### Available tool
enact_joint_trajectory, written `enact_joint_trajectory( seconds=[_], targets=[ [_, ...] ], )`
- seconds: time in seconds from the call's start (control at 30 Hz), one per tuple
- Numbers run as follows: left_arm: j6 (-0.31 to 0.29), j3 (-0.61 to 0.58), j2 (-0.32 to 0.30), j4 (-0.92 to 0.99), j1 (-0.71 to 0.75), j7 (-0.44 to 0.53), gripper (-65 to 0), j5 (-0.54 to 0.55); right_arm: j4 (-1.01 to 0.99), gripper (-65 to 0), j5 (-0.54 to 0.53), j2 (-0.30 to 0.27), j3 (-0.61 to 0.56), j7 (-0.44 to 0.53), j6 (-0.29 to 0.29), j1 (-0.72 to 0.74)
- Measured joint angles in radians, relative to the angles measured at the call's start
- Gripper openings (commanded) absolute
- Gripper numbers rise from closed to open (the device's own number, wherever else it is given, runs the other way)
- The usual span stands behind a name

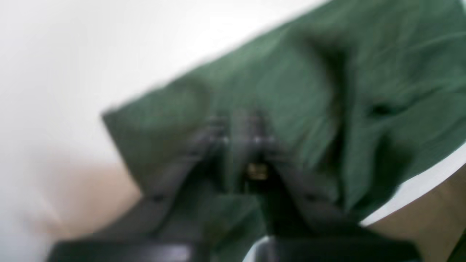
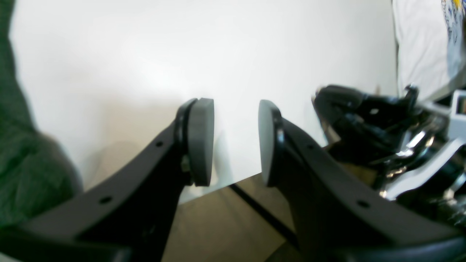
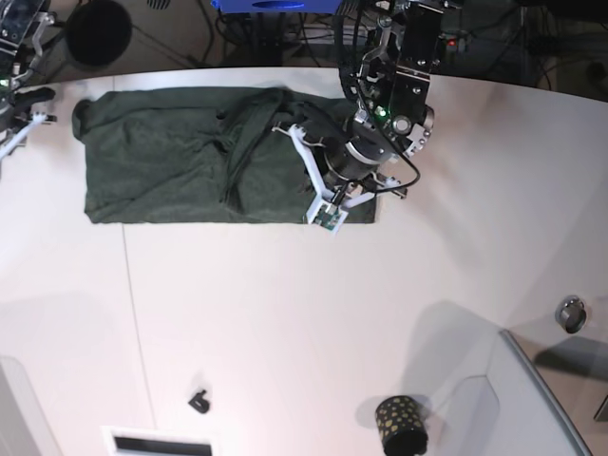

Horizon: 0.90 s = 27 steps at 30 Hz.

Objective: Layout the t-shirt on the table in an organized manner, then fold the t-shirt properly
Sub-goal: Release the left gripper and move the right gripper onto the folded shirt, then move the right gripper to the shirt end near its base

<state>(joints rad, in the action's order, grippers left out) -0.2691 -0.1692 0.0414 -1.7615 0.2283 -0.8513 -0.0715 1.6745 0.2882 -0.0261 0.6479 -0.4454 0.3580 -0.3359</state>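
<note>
light: bright, even | left wrist: heavy motion blur | right wrist: soft focus | base: sharp

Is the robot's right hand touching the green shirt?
Apart. In the right wrist view, the right gripper has its fingers open with only bare white table between them; the shirt lies off to the side.

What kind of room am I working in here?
Probably a robotics lab or test bench, not a home: a big white table carrying the green t-shirt and a dotted cup, with cables and equipment crowded behind it.
</note>
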Motion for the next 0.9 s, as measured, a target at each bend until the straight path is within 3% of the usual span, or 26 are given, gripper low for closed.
enact_joint_trajectory(
  seconds=[0.13,0.2,0.23,0.27,0.37,0.6,0.7,0.9],
  targets=[
    [-0.011,0.14,-0.003,-0.003,0.038,0.009,-65.0,-0.041,0.137,-48.5,-0.046,0.038,0.002,-0.006,0.254,-0.005],
    [-0.01,0.232,-0.038,-0.003,0.055,0.01,-65.0,-0.03,0.182,-57.8,-0.046,0.076,-0.033,0.003,0.344,-0.002],
    [-0.01,0.272,-0.063,-0.003,0.064,0.008,-65.0,-0.016,0.188,-63.8,-0.047,0.081,-0.078,-0.021,0.342,-0.01],
    [-0.005,0.308,-0.082,-0.003,0.073,0.006,-65.0,0.008,0.19,-65.0,-0.046,0.081,-0.129,-0.049,0.348,-0.019],
    [-0.011,0.399,-0.152,-0.001,0.11,0.081,-65.0,0.148,0.19,-64.1,-0.04,0.079,-0.28,-0.144,0.344,-0.037],
    [-0.004,0.47,-0.305,0.095,0.24,0.328,-65.0,0.402,0.192,-64.4,-0.045,0.081,-0.592,-0.137,0.342,-0.03],
    [-0.008,0.471,-0.309,0.12,0.281,0.398,-65.0,0.447,0.192,-64.4,-0.035,0.076,-0.728,-0.15,0.342,-0.01],
    [-0.004,0.476,-0.311,0.129,0.319,0.414,-65.0,0.454,0.111,-64.4,-0.051,0.079,-0.938,-0.164,0.338,0.075]
  ],
)
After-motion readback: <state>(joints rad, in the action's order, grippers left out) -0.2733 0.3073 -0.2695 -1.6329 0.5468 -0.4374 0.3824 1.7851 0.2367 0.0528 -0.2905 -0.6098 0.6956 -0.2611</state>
